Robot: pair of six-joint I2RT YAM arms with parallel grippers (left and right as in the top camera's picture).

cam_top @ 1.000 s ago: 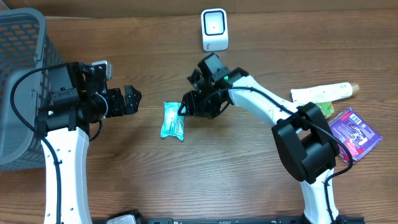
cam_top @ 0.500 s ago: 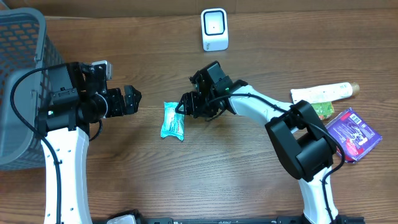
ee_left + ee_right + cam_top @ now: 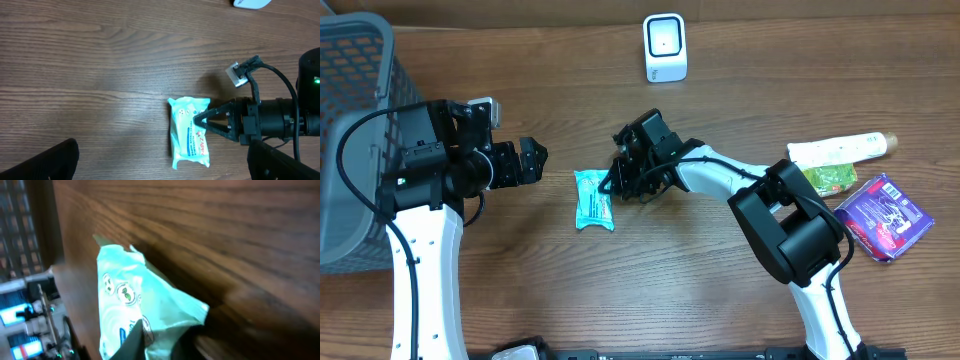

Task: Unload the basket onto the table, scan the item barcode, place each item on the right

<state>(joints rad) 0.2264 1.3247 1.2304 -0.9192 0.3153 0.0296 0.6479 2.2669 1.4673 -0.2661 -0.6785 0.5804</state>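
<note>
Beyond the teal packet (image 3: 594, 199) stands a white scanner (image 3: 665, 47).

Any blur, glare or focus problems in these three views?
Overhead: evenly lit and sharp, only soft shadows on the table, no harsh glare. Left wrist: the teal wipes packet is crisp; the left fingers are dark, blurred shapes at the bottom corners. Right wrist: tilted, the packet close and soft, wood grain smeared.
</note>
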